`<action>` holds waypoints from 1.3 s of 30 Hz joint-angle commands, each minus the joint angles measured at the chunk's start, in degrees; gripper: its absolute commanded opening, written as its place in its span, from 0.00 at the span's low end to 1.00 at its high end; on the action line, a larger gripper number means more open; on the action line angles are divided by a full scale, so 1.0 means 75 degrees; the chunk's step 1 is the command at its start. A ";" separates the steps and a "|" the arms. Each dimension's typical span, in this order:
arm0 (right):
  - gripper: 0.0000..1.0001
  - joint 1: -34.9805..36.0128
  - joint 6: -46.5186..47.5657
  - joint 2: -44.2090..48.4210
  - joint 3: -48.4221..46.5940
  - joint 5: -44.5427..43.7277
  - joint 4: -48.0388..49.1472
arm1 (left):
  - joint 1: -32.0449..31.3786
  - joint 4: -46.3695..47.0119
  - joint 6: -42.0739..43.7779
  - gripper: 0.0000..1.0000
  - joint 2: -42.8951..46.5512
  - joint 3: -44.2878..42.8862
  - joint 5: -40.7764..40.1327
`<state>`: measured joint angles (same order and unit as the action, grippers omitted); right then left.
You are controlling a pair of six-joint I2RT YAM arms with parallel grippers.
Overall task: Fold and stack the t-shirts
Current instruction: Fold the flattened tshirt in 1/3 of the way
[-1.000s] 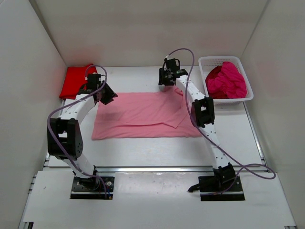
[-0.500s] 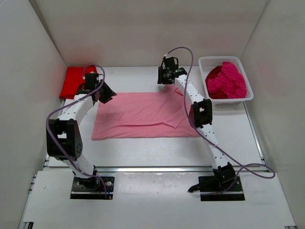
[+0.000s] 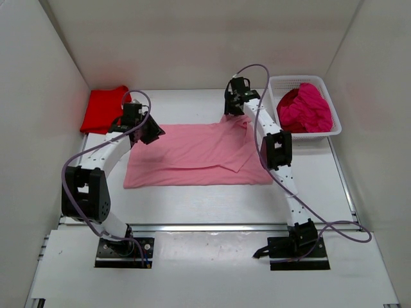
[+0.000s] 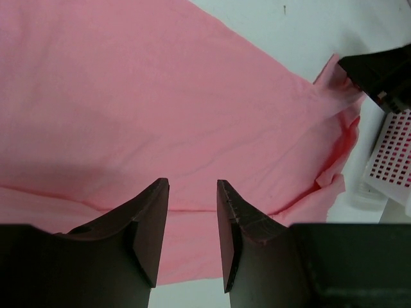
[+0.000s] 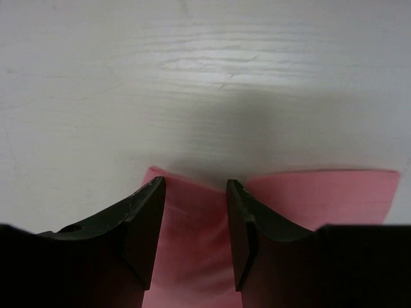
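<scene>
A light pink t-shirt (image 3: 192, 154) lies spread flat mid-table, its right part folded over. My left gripper (image 3: 149, 132) is open and empty just above the shirt's far left corner; the left wrist view (image 4: 192, 212) shows pink cloth (image 4: 160, 96) below the jaws. My right gripper (image 3: 235, 110) is at the shirt's far edge, right of centre. In the right wrist view (image 5: 196, 212) its jaws stand apart with the pink edge (image 5: 321, 192) between them. A folded red t-shirt (image 3: 103, 109) lies far left. Magenta t-shirts (image 3: 305, 108) are heaped in the basket.
A white mesh basket (image 3: 335, 130) stands at the far right and also shows in the left wrist view (image 4: 392, 160). White walls close in the table on the left, back and right. My right arm reaches over the shirt's right side.
Both grippers moved a little right. The cloth now peaks up at my right gripper.
</scene>
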<state>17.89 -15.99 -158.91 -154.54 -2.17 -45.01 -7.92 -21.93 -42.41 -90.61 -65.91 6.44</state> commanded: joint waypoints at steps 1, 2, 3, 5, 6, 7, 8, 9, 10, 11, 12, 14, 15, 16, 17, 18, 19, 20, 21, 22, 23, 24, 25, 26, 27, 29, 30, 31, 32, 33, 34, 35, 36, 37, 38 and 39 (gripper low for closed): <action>0.41 0.0345 0.0034 0.0095 0.0097 -0.0073 -0.0080 | -0.0033 -0.0040 0.0276 0.47 0.0632 0.0151 -0.0179; 0.41 0.0380 0.0011 0.0083 0.0005 -0.0073 -0.0115 | -0.0068 -0.0052 0.0253 0.47 0.0690 0.0244 -0.0132; 0.41 0.0427 -0.0001 0.0059 -0.0089 -0.0189 -0.0138 | -0.0069 0.0041 0.0218 0.46 0.0772 0.0303 -0.0132; 0.41 0.0451 0.0034 0.0129 -0.0137 -0.0087 0.0106 | -0.0186 0.0124 0.0217 0.47 0.0773 0.0421 -0.0026; 0.42 0.0451 -0.0012 0.0164 -0.0009 0.0019 0.0200 | -0.0244 0.0170 0.0171 0.47 0.0819 0.0444 0.0009; 0.42 0.0462 -0.0024 0.0211 0.0154 -0.0026 0.0294 | -0.0291 0.0194 0.0136 0.47 0.0796 0.0491 0.0055; 0.42 0.0451 -0.0036 0.0246 0.0284 -0.0026 0.0330 | -0.0245 0.0206 0.0136 0.47 0.0866 0.0456 0.0056; 0.42 0.0439 -0.0059 0.0212 0.0273 -0.0003 0.0237 | -0.0244 0.0171 0.0136 0.48 0.0831 0.0444 0.0067; 0.42 0.0416 -0.0176 0.0084 0.0088 0.0043 0.0085 | -0.0210 0.0159 0.0170 0.47 0.0831 0.0433 0.0079; 0.42 0.0404 -0.0177 -0.0091 -0.0146 0.0032 -0.0194 | -0.0163 0.0170 0.0182 0.47 0.0854 0.0432 0.0091; 0.42 0.0404 -0.0235 -0.0174 -0.0462 -0.0003 -0.0383 | -0.0128 0.0159 0.0124 0.47 0.0878 0.0421 0.0114; 0.41 0.0439 -0.0223 -0.0188 -0.0617 0.0032 -0.0455 | -0.0080 0.0252 0.0054 0.47 0.0878 0.0572 0.0301; 0.34 0.0416 -0.0200 -0.0198 -0.0513 0.0113 -0.0455 | -0.0069 0.0334 -0.0004 0.47 0.0878 0.0550 0.0337; 0.28 0.0497 -0.0177 -0.0117 -0.0361 0.0010 -0.0420 | -0.0115 0.0311 -0.0028 0.47 0.0878 0.0573 0.0302; 0.26 0.0567 -0.0096 -0.0059 -0.0336 -0.0003 -0.0443 | -0.0104 0.0334 -0.0017 0.47 0.0866 0.0573 0.0279; 0.18 0.0603 -0.0095 -0.0093 -0.0267 -0.0003 -0.0432 | -0.0104 0.0369 -0.0017 0.47 0.0878 0.0538 0.0302; 0.12 0.0626 -0.0106 -0.0128 -0.0301 -0.0015 -0.0513 | -0.0081 0.0370 -0.0028 0.47 0.0890 0.0561 0.0290; 0.07 0.0592 -0.0199 -0.0140 -0.0417 -0.0003 -0.0525 | -0.0057 0.0347 -0.0028 0.47 0.0901 0.0550 0.0279; 0.05 0.0568 -0.0235 -0.0152 -0.0465 0.0043 -0.0467 | -0.0045 0.0335 -0.0040 0.47 0.0901 0.0550 0.0244; 0.01 0.0568 -0.0247 -0.0152 -0.0453 0.0113 -0.0293 | -0.0034 0.0369 -0.0017 0.47 0.0867 0.0538 0.0290; 0.00 0.0521 -0.0363 -0.0129 -0.0430 0.0091 -0.0129 | 0.0013 0.0323 0.0006 0.47 0.0831 0.0526 0.0255; 0.00 0.0393 -0.0480 -0.0035 -0.0407 0.0253 0.0070 | -0.0045 0.0346 -0.0005 0.47 0.0819 0.0503 0.0313; 0.00 0.0392 -0.0574 -0.0069 -0.0302 0.0591 0.0246 | -0.0034 0.0393 0.0030 0.47 0.0796 0.0572 0.0221; 0.00 0.0322 -0.0772 0.0023 -0.0173 0.0745 0.0515 | -0.0068 0.0393 -0.0005 0.47 0.0738 0.0492 0.0208; 0.01 0.0206 -0.0960 0.0105 -0.0160 0.0886 0.0738 | 0.0013 0.0358 0.0007 0.47 0.0679 0.0456 0.0243; 0.00 0.0146 -0.1230 0.0199 -0.0358 0.1168 0.1078 | -0.0069 0.0370 0.0042 0.47 0.0574 0.0304 0.0290; 0.00 0.0111 -0.1289 0.0235 -0.0418 0.1285 0.1231 | -0.0069 0.0312 0.0042 0.47 0.0550 0.0257 0.0209; 0.00 0.0146 -0.1336 0.0316 -0.0569 0.1274 0.1290 | -0.0092 0.0334 0.0065 0.47 0.0492 0.0129 0.0243; 0.00 0.0100 -0.1267 0.0503 -0.0501 0.1228 0.1326 | -0.0104 0.0311 0.0100 0.47 0.0433 0.0035 0.0243; 0.00 0.0169 -0.1185 0.0760 -0.0303 0.1216 0.1326 | -0.0104 0.0230 0.0077 0.47 0.0433 -0.0082 0.0220; 0.00 0.0216 -0.1150 0.0820 -0.0139 0.1100 0.1257 | -0.0115 0.0241 0.0112 0.47 0.0409 -0.0141 0.0185; 0.01 0.0286 -0.0999 0.1007 0.0060 0.1006 0.1140 | -0.0127 0.0241 0.0101 0.47 0.0363 -0.0177 0.0243; 0.01 0.0414 -0.0788 0.0997 0.0062 0.0854 0.0849 | -0.0127 0.0194 0.0100 0.47 0.0362 -0.0188 0.0209; 0.00 0.0508 -0.0635 0.0916 -0.0077 0.0667 0.0637 | -0.0127 0.0171 0.0100 0.47 0.0374 -0.0177 0.0162; 0.02 0.0602 -0.0587 0.0741 -0.0299 0.0584 0.0542 | -0.0104 0.0217 0.0089 0.47 0.0362 -0.0130 0.0196; 0.10 0.0673 -0.0494 0.0495 -0.0603 0.0525 0.0309 | -0.0092 0.0299 0.0031 0.47 0.0397 -0.0037 0.0266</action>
<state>19.84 -22.22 -157.38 -155.13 3.77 -40.58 -8.54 -20.43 -42.15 -88.07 -65.23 7.84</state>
